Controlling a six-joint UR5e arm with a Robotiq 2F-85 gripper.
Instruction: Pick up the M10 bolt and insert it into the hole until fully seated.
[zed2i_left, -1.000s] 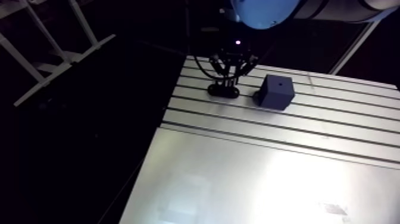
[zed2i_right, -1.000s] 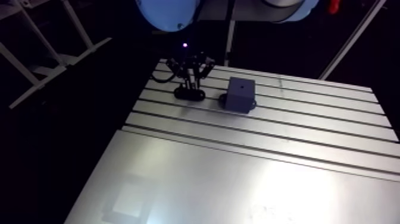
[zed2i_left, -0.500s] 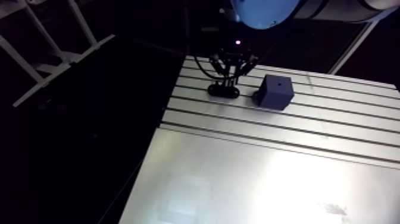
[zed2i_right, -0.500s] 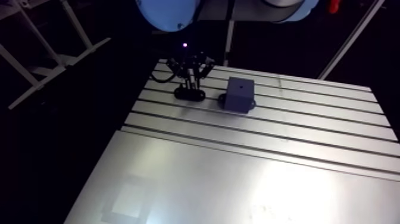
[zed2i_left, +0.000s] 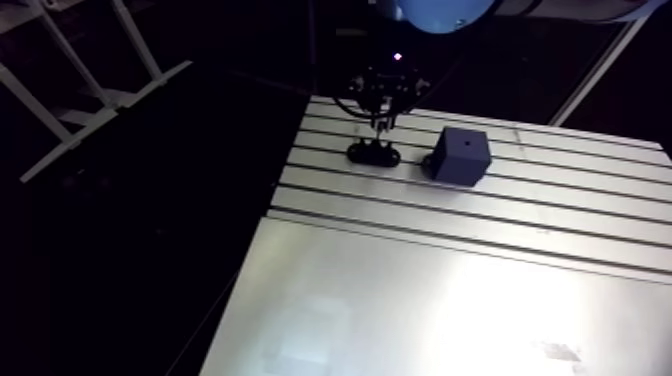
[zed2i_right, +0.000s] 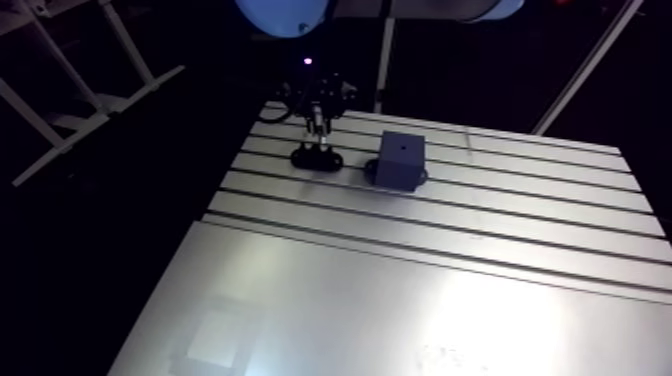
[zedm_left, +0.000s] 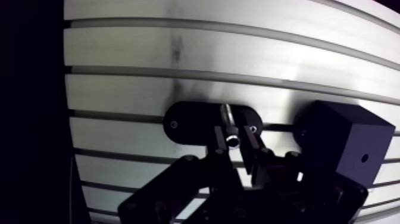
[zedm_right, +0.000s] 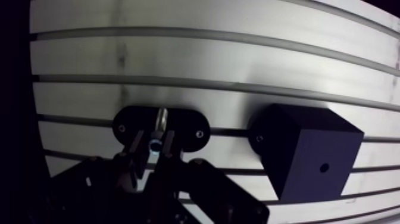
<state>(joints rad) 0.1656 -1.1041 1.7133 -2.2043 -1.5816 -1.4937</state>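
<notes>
A silvery M10 bolt (zedm_left: 228, 124) is pinched between my gripper's two fingers, head toward the wrist and shaft pointing down at the black oval holder (zedm_left: 190, 123) under it. My gripper (zedm_left: 234, 136) is shut on the bolt. In the arm view the gripper (zed2i_left: 378, 118) hangs a little above the holder (zed2i_left: 374, 153) at the table's far edge. A dark cube block (zed2i_left: 461, 155) stands on the table just beside the holder, with a small round hole (zedm_right: 324, 167) in one face. Whether the bolt's tip has left the holder is not visible.
The slotted aluminium table (zed2i_left: 520, 225) runs with parallel grooves under the holder and block; a smooth plate (zed2i_left: 430, 310) covers its near half. The table's edge (zed2i_left: 285, 170) drops into darkness close beside the holder. White frame bars (zed2i_left: 90, 95) stand off the table.
Earlier the fingers stood close together, low around the holder. Now they are closed on the bolt and the gripper has risen a little above the holder.
</notes>
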